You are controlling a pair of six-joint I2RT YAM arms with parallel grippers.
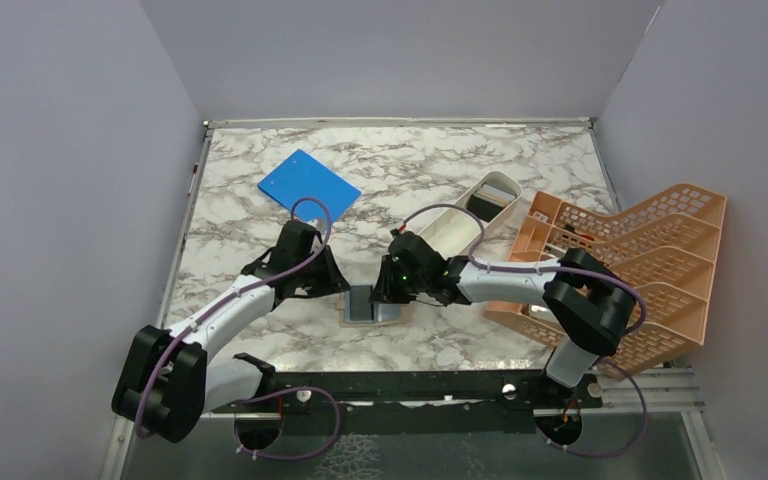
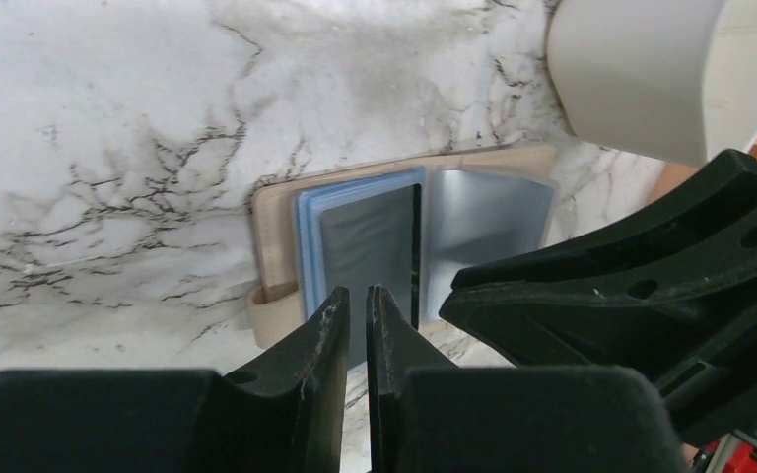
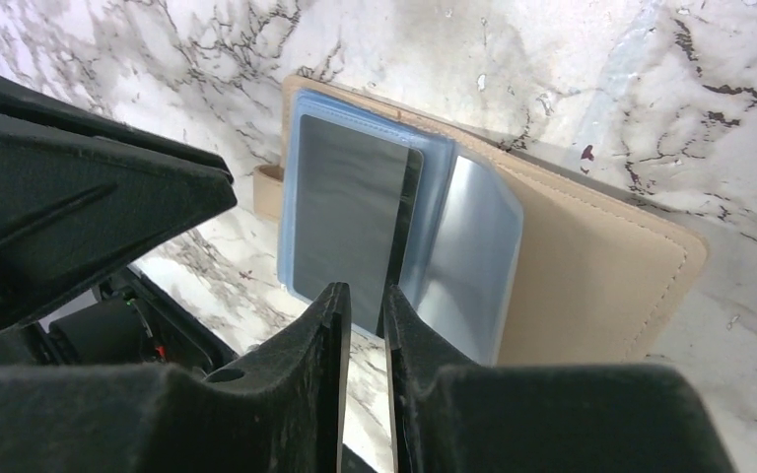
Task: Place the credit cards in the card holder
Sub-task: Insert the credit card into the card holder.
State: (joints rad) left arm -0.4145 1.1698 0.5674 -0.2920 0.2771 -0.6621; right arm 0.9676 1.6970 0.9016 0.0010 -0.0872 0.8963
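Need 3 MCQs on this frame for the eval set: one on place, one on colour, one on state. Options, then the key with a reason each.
1. Where does the card holder lie?
A) in the orange rack
B) on the table, between the left fingers and the right fingers
C) in the white tray

2. What colour is the flat board at the far left of the table?
A) blue
B) red
C) green

3. The card holder is:
A) snapped shut
B) lying open, sleeves showing
C) standing on edge

Key:
1 B: the top view shows it on the marble with an arm at each side.
2 A: the board is bright blue.
3 B: both wrist views show its clear sleeves spread.
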